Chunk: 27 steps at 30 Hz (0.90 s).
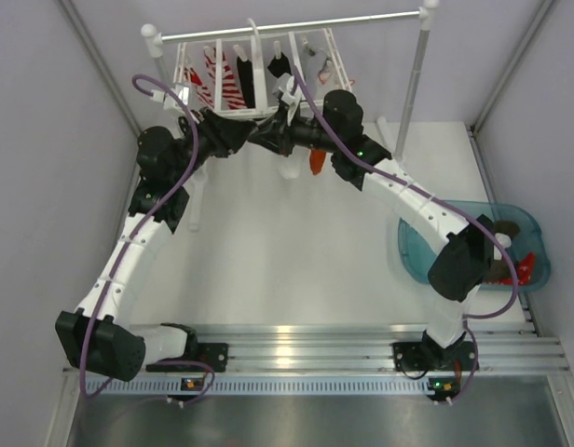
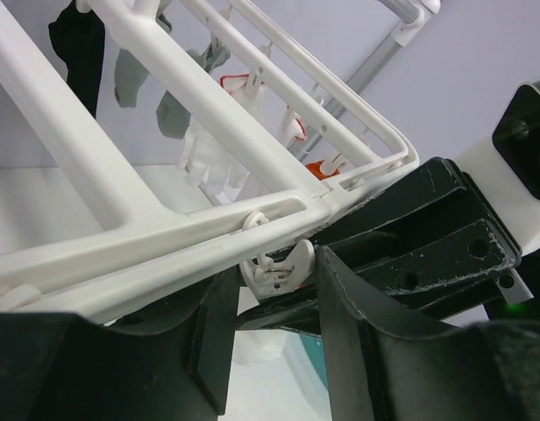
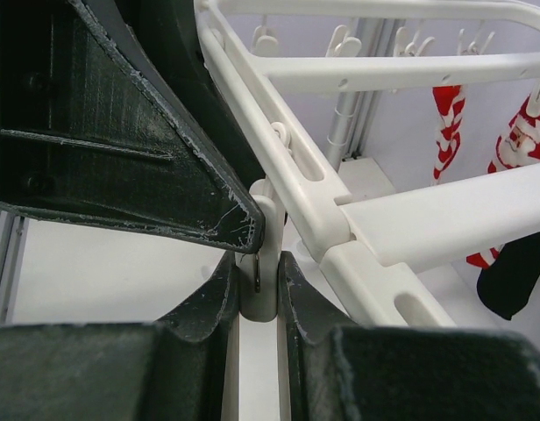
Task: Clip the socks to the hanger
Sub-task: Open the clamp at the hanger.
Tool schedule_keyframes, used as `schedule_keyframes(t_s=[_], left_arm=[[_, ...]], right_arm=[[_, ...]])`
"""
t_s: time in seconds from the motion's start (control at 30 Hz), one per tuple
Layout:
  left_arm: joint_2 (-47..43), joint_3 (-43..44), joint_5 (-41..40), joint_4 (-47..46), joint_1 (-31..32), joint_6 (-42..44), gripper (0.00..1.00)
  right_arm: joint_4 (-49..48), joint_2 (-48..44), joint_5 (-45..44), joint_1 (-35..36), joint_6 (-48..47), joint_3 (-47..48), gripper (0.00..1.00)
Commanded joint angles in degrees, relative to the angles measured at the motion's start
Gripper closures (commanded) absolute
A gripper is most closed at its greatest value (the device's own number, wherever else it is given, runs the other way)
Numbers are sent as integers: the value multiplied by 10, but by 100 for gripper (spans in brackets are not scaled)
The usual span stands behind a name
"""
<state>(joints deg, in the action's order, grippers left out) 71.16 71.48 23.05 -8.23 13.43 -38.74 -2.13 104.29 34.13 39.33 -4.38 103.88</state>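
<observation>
Up top, both sets of fingertips are lost under black housings at the near edge of the hanger (image 1: pixel 254 74), and its clips are too small to read there. The orange sock (image 1: pixel 317 161) shows only a sliver behind the right arm (image 1: pixel 408 196), whose elbow also covers part of the teal bin (image 1: pixel 413 256).

In the left wrist view, the left gripper (image 2: pixel 274 285) is close, blurred and cut off at the bottom edge. The clip (image 2: pixel 279 263) sits half behind a frame bar, and there's no telling whether the pads touch it.

In the right wrist view, the clip's lower end shows between the right gripper's fingers, and the black sock (image 3: pixel 515 272) runs off the right edge.
</observation>
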Motion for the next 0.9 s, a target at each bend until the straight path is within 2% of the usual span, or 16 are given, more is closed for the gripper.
schedule_keyframes(t_s=[0.0,0.57,0.73,0.77,0.83,0.87], left_arm=[[-1,10,-4,-53,1,-11,56],[11,28,-12,-36,1,-20,54],[11,26,-16,-35,1,-20,72],[11,26,-15,-35,1,-20,80],[11,24,-14,-35,2,-18,88],[10,23,-13,-35,1,-15,97]], right_arm=[[-27,-29,7,11,-14,0,100],[3,-32,-28,30,-84,-4,100],[5,-35,-28,30,-90,-8,100],[5,-35,-28,30,-90,-10,100],[7,-36,-28,30,-90,-10,100],[15,-36,-29,30,-90,-9,95]])
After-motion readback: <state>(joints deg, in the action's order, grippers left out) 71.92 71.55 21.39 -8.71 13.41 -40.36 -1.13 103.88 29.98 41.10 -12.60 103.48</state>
